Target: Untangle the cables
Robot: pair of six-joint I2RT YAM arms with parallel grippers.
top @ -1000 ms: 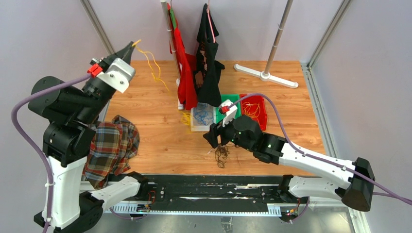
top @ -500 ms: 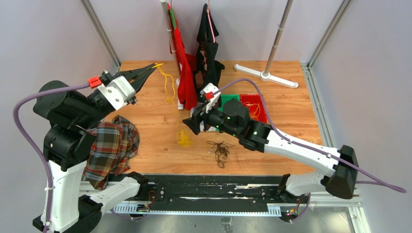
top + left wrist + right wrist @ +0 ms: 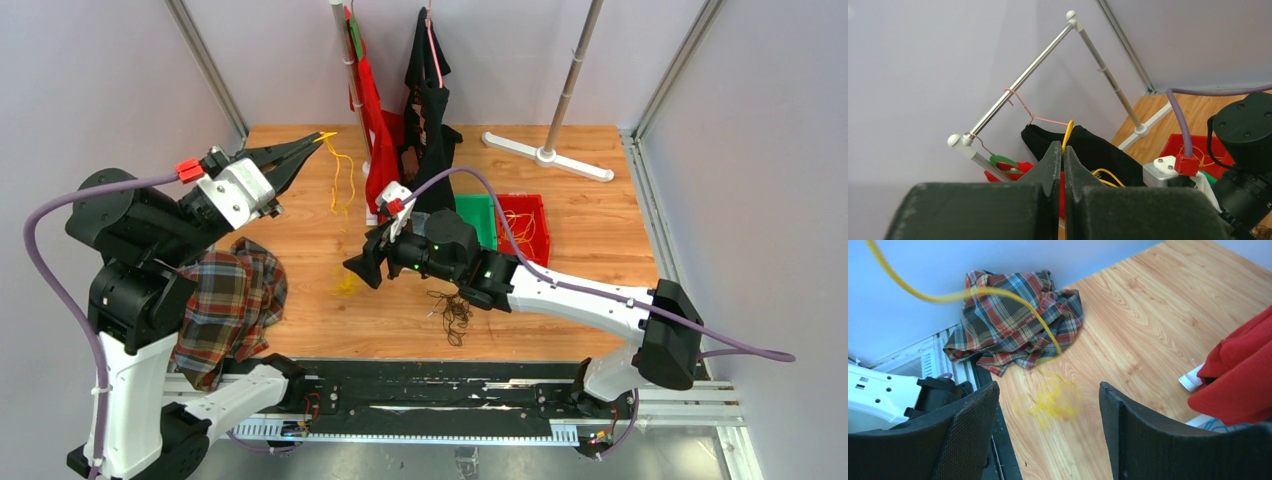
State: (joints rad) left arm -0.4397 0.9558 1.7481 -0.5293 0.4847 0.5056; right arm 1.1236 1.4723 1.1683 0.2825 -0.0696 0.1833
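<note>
Your left gripper point(image 3: 1062, 152) pinches the limp, light yellow cable point(image 3: 1050, 399); your right gripper point(image 3: 360, 272) gapes wide. Grab the strand just above its blurred, probably knotted clump.

Your top view is bright and evenly lit, and the shadows on the counter point(image 3: 600, 200) are faint and soft. In the right wrist view the yellow cable point(image 3: 1050, 400) is blurred, and the fingers point(image 3: 968, 435) of the right end effector point(image 3: 1048, 385) look soft. The left end effector point(image 3: 1061, 150) shows dark and out of focus against a pale wall point(image 3: 923, 75).
</note>
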